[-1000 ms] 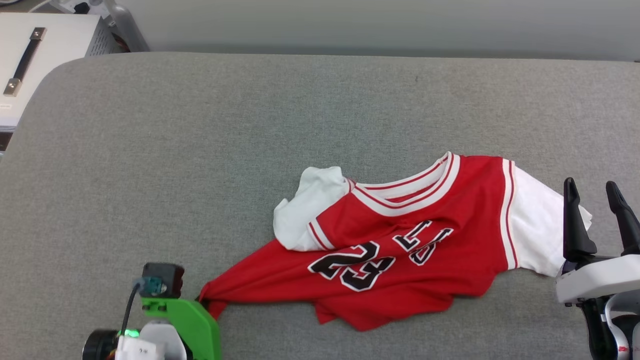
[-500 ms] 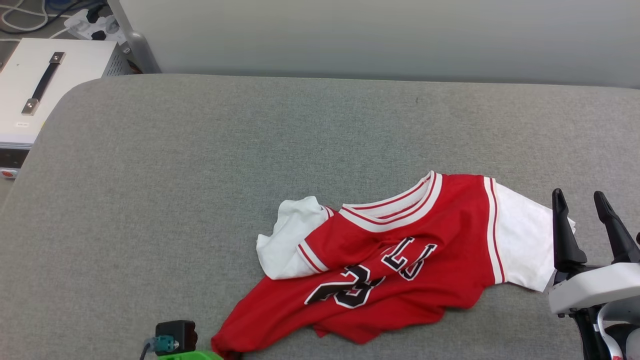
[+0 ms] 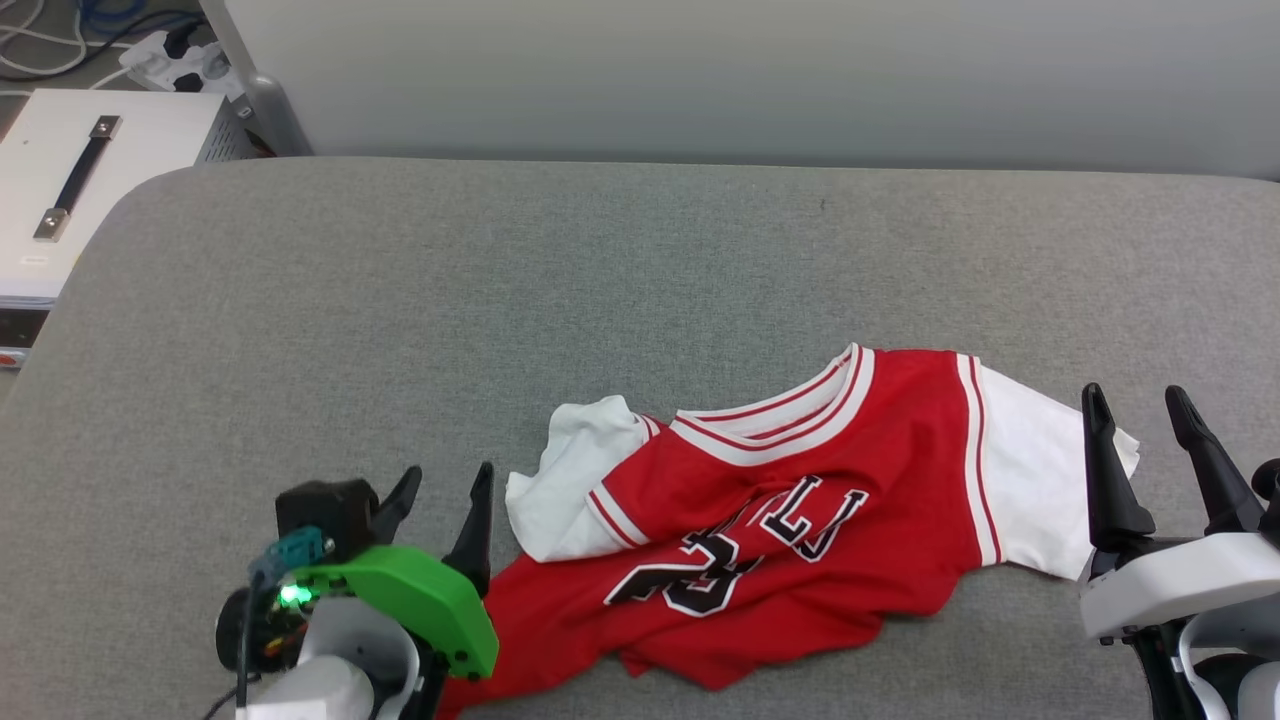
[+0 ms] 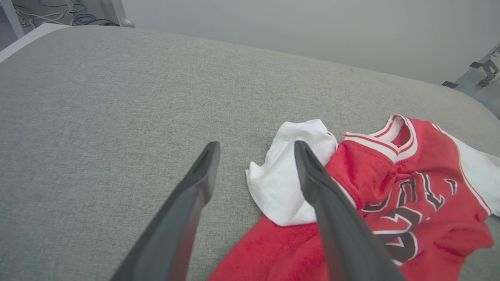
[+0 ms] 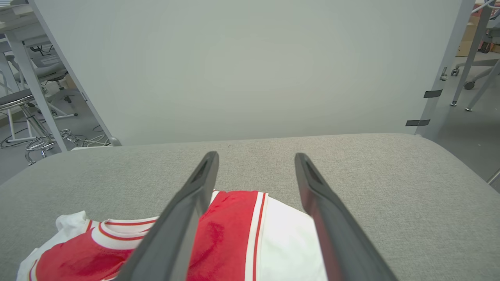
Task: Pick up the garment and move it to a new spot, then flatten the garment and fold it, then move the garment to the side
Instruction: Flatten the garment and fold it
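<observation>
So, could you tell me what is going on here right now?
The robot is working on a red jersey, which lies rumpled on the grey padded surface with one white sleeve bunched up. The left gripper is moving, open and raised, just left of the bunched sleeve, and the right gripper stands open beside the other sleeve. Neither is holding the cloth.

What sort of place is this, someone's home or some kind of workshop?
Most likely a lab or office test area. The garment lies on a grey padded table backed by a plain white partition, with loose cables on the floor and wheeled office chairs beyond.
</observation>
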Available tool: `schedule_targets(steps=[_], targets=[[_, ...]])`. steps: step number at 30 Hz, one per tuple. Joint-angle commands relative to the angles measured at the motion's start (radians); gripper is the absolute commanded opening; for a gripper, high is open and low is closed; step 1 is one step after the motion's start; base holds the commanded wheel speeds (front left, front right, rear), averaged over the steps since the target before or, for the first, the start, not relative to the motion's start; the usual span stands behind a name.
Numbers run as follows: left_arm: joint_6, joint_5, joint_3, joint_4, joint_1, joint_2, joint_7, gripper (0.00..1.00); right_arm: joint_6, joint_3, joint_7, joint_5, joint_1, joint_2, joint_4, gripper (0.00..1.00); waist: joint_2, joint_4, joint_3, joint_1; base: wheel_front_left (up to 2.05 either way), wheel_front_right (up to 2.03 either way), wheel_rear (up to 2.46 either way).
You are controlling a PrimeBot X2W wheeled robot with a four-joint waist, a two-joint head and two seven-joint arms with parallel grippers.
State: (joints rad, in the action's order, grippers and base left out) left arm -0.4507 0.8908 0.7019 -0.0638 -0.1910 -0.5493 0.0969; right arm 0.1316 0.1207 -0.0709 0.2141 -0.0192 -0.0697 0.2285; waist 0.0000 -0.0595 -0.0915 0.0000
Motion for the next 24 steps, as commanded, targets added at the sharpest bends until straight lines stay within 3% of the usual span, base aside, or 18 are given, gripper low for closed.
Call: schedule_targets(steps=[1,12,24], targets=[[0.002,-0.020,0.000,-0.005,-0.045,-0.018,-0.020,1.00,-0.001,-0.006,-0.002,-0.003,-0.004,0.003,0.006,1.00,0.0000,0.008,-0.013,0.0000,0.00,0.00,0.00],[0.146,-0.030,0.137,0.124,-0.273,-0.061,-0.345,1.00,-0.001,-0.020,0.009,0.009,0.034,0.000,-0.011,1.00,0.0000,0.060,-0.085,0.0000,0.00,0.00,0.00],[0.292,-0.094,0.306,0.381,-0.425,-0.041,-0.603,1.00,-0.001,-0.027,0.033,0.028,0.072,-0.015,-0.034,1.00,0.0000,0.095,-0.158,0.0000,0.00,0.00,0.00]])
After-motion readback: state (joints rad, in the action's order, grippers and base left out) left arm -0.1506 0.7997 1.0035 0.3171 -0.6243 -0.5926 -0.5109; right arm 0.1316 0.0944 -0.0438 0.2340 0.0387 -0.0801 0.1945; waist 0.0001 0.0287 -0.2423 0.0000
